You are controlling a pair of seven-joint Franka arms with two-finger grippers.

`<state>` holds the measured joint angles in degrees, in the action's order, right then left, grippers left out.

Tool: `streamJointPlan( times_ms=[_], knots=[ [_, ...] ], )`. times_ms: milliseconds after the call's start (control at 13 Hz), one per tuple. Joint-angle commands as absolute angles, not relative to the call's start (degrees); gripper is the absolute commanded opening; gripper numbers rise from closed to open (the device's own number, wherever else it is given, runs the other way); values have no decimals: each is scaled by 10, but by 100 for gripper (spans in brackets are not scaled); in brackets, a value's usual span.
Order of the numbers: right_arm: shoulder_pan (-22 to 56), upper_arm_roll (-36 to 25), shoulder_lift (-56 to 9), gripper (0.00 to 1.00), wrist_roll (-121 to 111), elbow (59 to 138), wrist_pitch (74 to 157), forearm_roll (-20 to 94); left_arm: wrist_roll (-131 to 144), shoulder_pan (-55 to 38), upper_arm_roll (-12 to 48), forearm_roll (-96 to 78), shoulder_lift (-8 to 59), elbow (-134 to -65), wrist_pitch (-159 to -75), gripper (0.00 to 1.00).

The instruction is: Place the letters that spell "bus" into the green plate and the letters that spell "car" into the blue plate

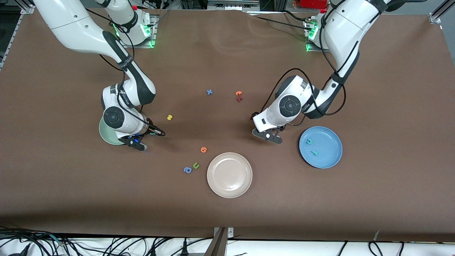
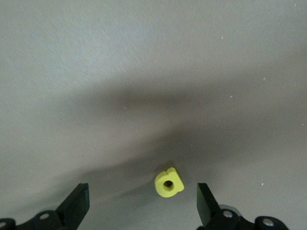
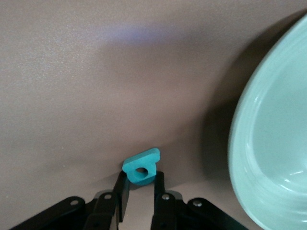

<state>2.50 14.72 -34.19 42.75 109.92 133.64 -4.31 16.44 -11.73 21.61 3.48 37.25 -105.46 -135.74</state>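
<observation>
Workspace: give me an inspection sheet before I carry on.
Surface: brown table, flat.
Job's things: blue plate holds two teal letters; green plate mostly hidden under the right arm; yellow a on the table; teal b gripped; a yellow letter loose on the table.
Clutter: beige-white plate; orange letter; green u; blue a; blue, orange and dark red letters nearer the bases.
Grippers: left tool open over the yellow a; right tool shut on the teal b, beside the green plate.
Cables: along the table's near edge.
Surroundings: a red thing and metal frame parts beyond the table.
</observation>
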Motion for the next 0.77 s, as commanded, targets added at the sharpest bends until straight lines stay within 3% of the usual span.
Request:
streamJointPlan(
  times_ms=[0,231,538,692],
  knots=[
    [25,146,-341,13,430,1109,1347,-49,225,-149,214,32,348,-1081,-1376,85],
    [25,146,-322,13,427,1102,1343,-49,236,-154,213,84,352,-1085,-1375,79],
    [25,146,-299,13,417,1011,1197,-49,274,-151,214,141,354,-1089,-1375,78],
    [24,122,-290,13,368,996,1140,-49,276,-154,214,141,358,-1085,-1375,66]
  ],
)
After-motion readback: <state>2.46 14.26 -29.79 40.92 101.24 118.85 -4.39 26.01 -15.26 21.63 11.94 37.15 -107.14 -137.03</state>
